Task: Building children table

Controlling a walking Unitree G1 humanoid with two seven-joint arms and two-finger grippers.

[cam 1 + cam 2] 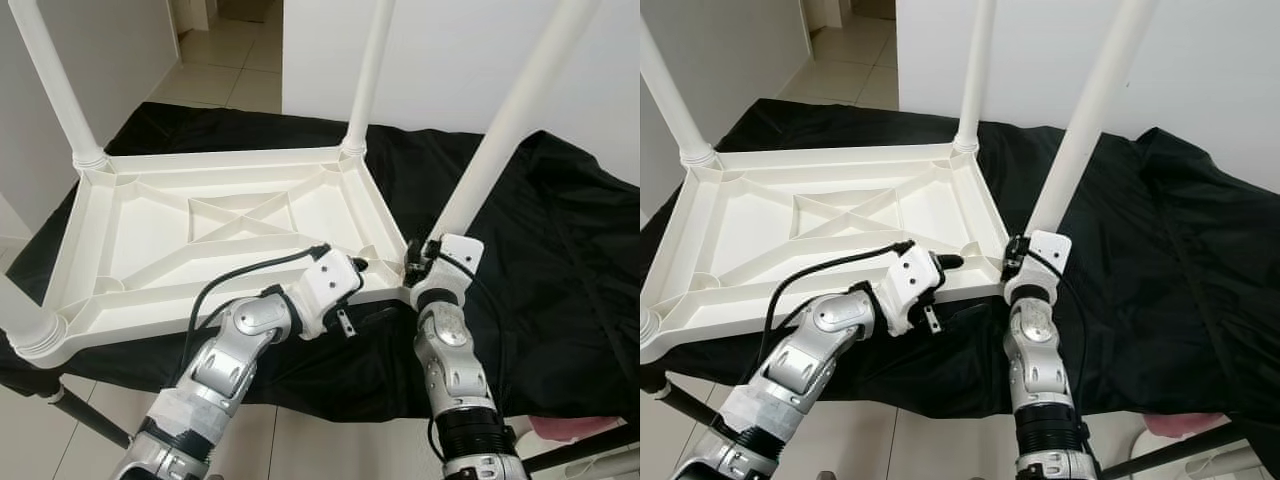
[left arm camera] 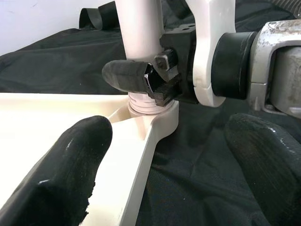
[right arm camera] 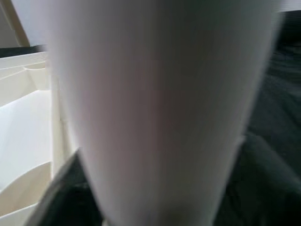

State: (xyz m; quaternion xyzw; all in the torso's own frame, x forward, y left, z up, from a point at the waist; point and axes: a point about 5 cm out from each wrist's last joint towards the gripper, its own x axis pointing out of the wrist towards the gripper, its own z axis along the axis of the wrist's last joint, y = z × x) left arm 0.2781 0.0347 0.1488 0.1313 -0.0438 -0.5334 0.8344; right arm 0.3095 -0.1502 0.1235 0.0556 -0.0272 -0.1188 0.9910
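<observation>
Gripping table leg (image 1: 490,150), right gripper (image 2: 155,82)

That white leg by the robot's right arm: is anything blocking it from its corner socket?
Nothing visible does. The white leg already stands in the near corner socket of the upturned tabletop, and the right gripper is closed on its base.

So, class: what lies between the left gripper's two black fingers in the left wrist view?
Between the left gripper fingers lie the white tabletop's corner rim and black cloth. Beyond them, the right gripper clamps the table leg.
</observation>
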